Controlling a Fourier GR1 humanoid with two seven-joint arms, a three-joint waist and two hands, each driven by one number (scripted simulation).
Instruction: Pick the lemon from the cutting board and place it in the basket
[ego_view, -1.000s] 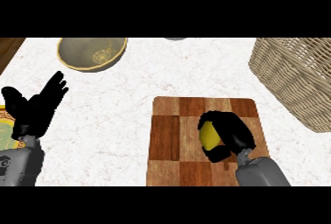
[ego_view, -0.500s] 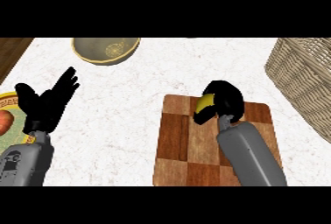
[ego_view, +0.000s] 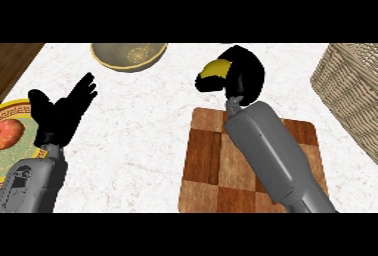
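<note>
— Head view, left to right: what have you got?
— I see my left hand (ego_view: 63, 107) resting open, fingers up, beside a plate (ego_view: 21, 107); no writing anywhere.
— And the lemon (ego_view: 215, 68)?
— My right hand (ego_view: 240, 75) is curled round it, above the counter past the cutting board (ego_view: 210, 160), basket (ego_view: 353, 85) at right.

My right hand (ego_view: 240, 75) curls around the yellow lemon (ego_view: 216, 68), above the checkered cutting board (ego_view: 214, 165); the wicker basket (ego_view: 353, 90) sits right.

A single head view looks steeply down on the counter (ego_view: 148, 150), forearms entering from below.
</note>
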